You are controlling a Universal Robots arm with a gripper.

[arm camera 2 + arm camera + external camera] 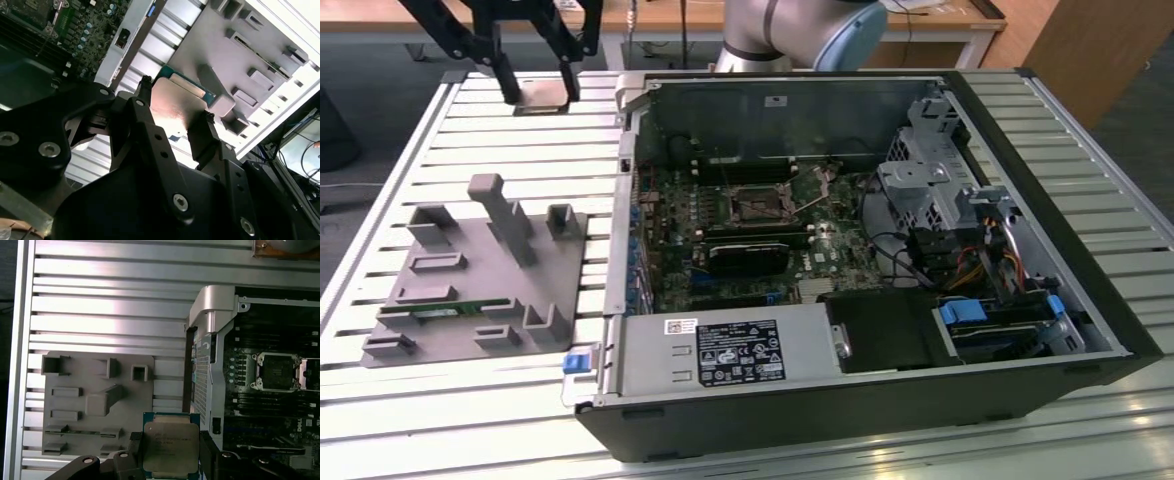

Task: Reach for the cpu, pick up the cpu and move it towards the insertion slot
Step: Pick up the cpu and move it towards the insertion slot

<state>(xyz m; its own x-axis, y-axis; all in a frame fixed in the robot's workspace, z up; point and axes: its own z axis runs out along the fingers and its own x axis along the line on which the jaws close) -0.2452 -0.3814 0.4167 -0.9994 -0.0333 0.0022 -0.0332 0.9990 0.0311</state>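
Ribbed metal surface (480,140) carries a grey tray (467,270) and an open case (854,260). Above it, the pincer (170,455) is clamped on the cpu (171,442). The slot (278,371) lies well apart.

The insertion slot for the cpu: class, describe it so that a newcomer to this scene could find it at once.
Start at the open computer case on the slatted table and look at the green motherboard inside. Near the board's middle sits the insertion slot, a square black socket in a silvery frame. Unlike the long narrow black slots beside it, it is square.
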